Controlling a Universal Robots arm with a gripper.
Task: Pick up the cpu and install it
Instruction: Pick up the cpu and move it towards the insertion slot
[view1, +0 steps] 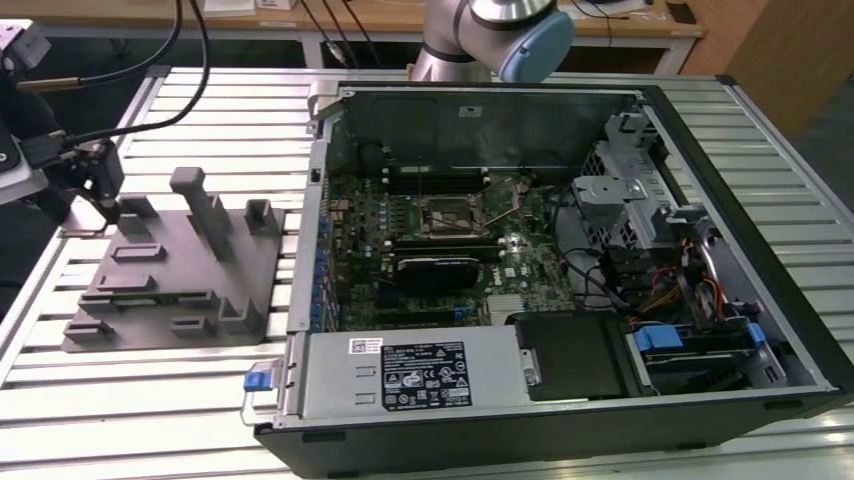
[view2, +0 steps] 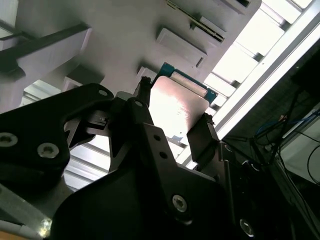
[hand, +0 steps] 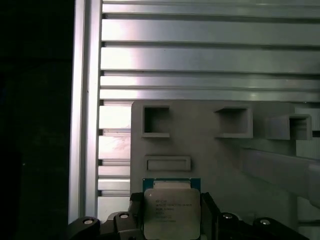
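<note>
The cpu (hand: 171, 214), a thin square chip with a silvery top plate and a green edge, lies low over a corner of the grey plastic fixture (hand: 200, 145). My gripper (hand: 171, 200) straddles it, one black finger against each of two opposite edges. In the second wrist view the cpu (view2: 176, 107) sits between the fingertips (view2: 145, 85) in the same way, with my gripper (view2: 175, 102) shut on it. In the exterior view my gripper (view1: 96, 215) hangs at the far left over the fixture's (view1: 174, 280) back left corner. There the cpu shows as a silvery plate below the fingers.
An open computer case (view1: 747, 200) lies to the exterior view's right of the fixture, with the motherboard's open socket (view1: 450, 212) near its middle and a black block (view1: 435, 270) just in front. Upright posts (view1: 200, 200) stand on the fixture. The slatted aluminium table's edge (hand: 82, 125) runs close by.
</note>
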